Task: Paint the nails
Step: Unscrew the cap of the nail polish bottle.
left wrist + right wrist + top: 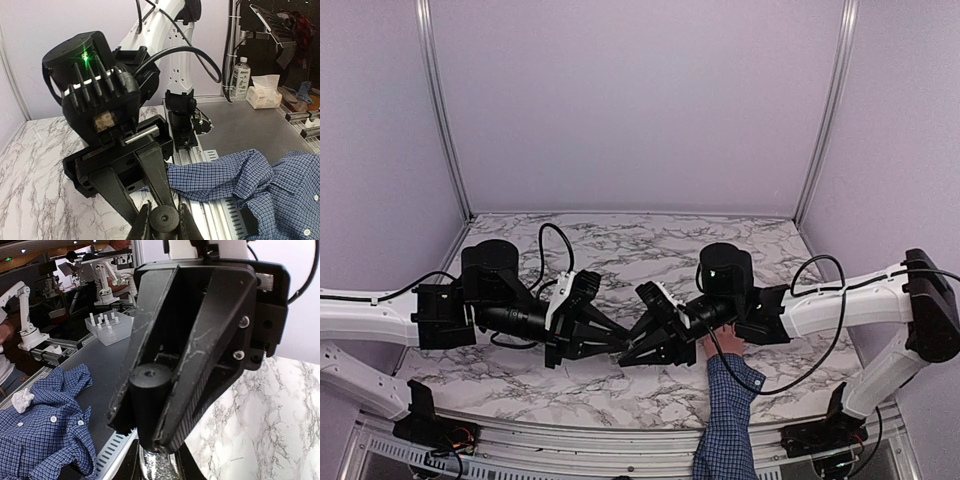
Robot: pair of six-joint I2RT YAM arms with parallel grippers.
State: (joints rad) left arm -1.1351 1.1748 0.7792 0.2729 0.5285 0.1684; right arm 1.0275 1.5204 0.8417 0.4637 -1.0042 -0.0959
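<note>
Dark cap (pixel 164 218) clamped in closed left jaws | right jaws gripped its grey bottle (pixel 157 465) | hand (pixel 730 347) lay on desk (pixel 620 250) just beside, nails too small to see | cap needed straight twist, bottle held steady

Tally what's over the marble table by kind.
Grippers: 2, left gripper, right gripper
Human hand: 1
Checked sleeve: 1
Dark-capped bottle: 1
Total: 5
</note>
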